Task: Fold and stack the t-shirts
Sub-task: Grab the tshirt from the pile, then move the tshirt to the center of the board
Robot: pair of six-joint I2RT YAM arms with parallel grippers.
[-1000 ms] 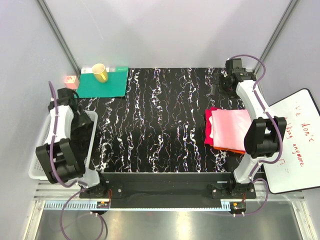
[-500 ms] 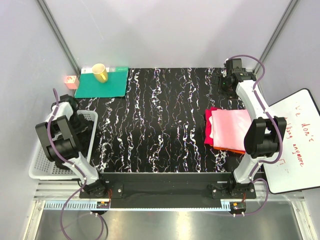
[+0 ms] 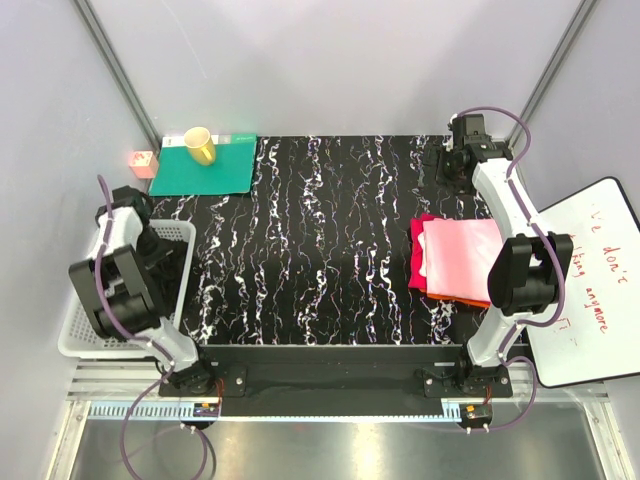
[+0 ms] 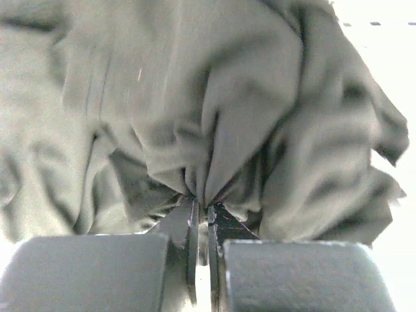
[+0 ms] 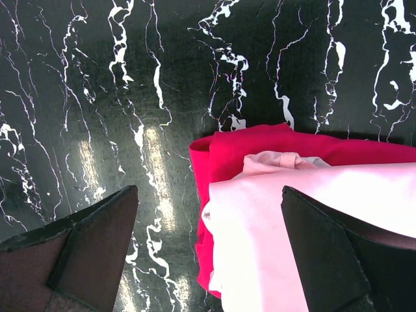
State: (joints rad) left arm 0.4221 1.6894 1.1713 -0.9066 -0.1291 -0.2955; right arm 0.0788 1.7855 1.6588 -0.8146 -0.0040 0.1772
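In the white basket (image 3: 66, 345) at the worktop's left edge lies a crumpled dark t-shirt (image 4: 195, 110). The left jaws are pressed together, pinching a fold of it. On the right of the black marbled worktop (image 3: 320, 230) sits a folded stack: pink t-shirt (image 3: 462, 255) on top, red t-shirt (image 3: 418, 250) beneath, orange t-shirt (image 3: 455, 298) lowest. The right jaws are spread wide above the worktop, just beyond the stack. A yellow cup (image 3: 199, 148) stands on a green mat (image 3: 225, 175) at far left.
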